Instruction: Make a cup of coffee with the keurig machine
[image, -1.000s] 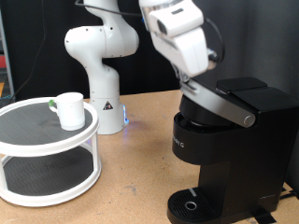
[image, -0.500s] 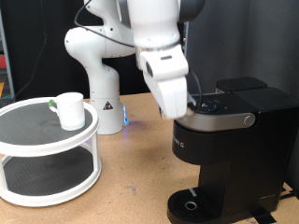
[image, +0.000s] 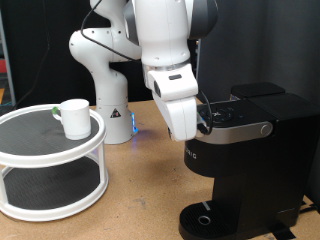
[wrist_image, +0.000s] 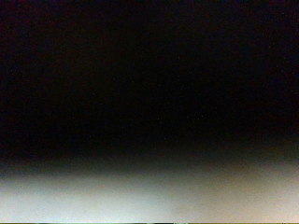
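Note:
The keurig machine stands at the exterior view's right, black and boxy, with its silver-grey lid handle lying down flat. My gripper is pressed against the lid's left end, its fingers mostly hidden by the white hand. The cup, a white mug, stands on the top tier of a white round stand at the exterior view's left, far from the gripper. The wrist view is almost all black with a pale blurred band along one edge, so nothing can be made out there.
The white arm base stands behind, between the stand and the machine. The machine's drip tray sits low at its front. A wooden tabletop lies between the stand and the machine.
The machine's lid, raised one second ago, has come down flat. My hand has moved down and to the exterior view's left along with it.

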